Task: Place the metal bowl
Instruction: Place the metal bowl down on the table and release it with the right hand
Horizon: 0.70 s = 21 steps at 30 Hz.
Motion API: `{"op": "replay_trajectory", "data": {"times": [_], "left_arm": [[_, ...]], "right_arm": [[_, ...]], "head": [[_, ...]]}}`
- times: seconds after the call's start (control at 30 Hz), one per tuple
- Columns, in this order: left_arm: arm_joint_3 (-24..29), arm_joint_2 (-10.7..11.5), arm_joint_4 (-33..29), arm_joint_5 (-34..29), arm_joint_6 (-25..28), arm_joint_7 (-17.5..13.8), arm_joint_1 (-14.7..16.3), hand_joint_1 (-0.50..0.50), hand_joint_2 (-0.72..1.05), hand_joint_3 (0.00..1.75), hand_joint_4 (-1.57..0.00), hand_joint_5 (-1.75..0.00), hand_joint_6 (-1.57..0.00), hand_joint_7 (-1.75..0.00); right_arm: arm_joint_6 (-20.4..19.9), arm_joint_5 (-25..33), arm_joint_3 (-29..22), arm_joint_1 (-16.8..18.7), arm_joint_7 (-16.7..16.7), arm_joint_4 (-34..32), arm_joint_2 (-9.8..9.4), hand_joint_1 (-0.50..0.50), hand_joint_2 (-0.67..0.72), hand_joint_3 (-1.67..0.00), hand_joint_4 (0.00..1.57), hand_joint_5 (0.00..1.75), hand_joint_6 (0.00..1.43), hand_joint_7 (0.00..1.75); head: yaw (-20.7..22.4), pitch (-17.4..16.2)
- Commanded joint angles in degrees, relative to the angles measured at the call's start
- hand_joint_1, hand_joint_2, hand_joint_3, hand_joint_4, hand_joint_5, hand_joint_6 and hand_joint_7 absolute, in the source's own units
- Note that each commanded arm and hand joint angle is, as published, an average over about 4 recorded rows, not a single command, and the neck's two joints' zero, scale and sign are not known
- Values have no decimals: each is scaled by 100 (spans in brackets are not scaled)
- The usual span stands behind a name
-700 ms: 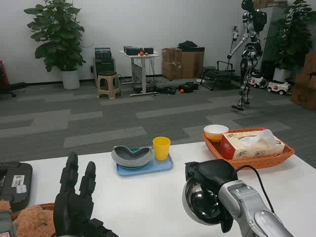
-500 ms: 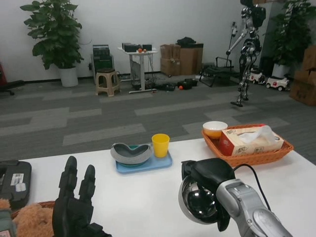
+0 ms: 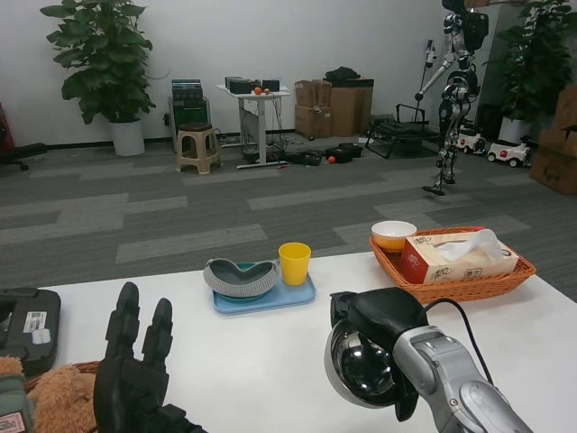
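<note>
A metal bowl (image 3: 363, 372), gripped on edge by the robot's right hand (image 3: 379, 323), hangs over the white table (image 3: 261, 347) at five o'clock; at eight o'clock the left hand (image 3: 133, 365) stands empty, fingers apart.

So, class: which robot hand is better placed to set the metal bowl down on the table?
The right robot hand: it already holds the metal bowl above the white table. The left robot hand is open, empty, and far off.
</note>
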Motion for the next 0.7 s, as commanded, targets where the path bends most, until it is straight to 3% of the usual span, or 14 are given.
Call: {"op": "replay_trajectory", "data": {"times": [0.03, 0.2, 0.37, 0.57, 0.7], "left_arm": [[4, 4, -33, 3, -20, -33, 43, -48, -72, 0, 0, 0, 0, 0], [2, 4, -33, 3, -20, -33, 37, -48, -72, 2, 0, 0, 0, 0], [-17, 4, -33, -1, -20, -33, 34, -48, -72, 0, 0, 0, 0, 0], [-31, 4, -20, -1, -20, -33, 19, -48, -72, 0, 0, 0, 0, 0], [-22, -3, -24, -1, -20, -33, 17, -48, -72, 0, 0, 0, 0, 0]], "right_arm": [[9, -85, 49, 65, 20, 167, 12, 17, -3, -143, 126, 70, 69, 168], [11, -226, 95, -89, 9, 839, 87, 17, -3, -139, 130, 68, 69, 168], [18, -298, 113, -374, -107, 1757, 203, 17, -3, -143, 148, 75, 69, 164], [-8, -412, 99, -915, -554, 3298, 469, 17, -3, -135, 157, 87, 66, 161], [-26, -414, 62, -1036, -877, 3757, 564, 17, -3, -135, 157, 87, 68, 161]], "head": [[2, -5], [-48, -35], [-90, -54], [-107, -38], [-117, -77]]}}
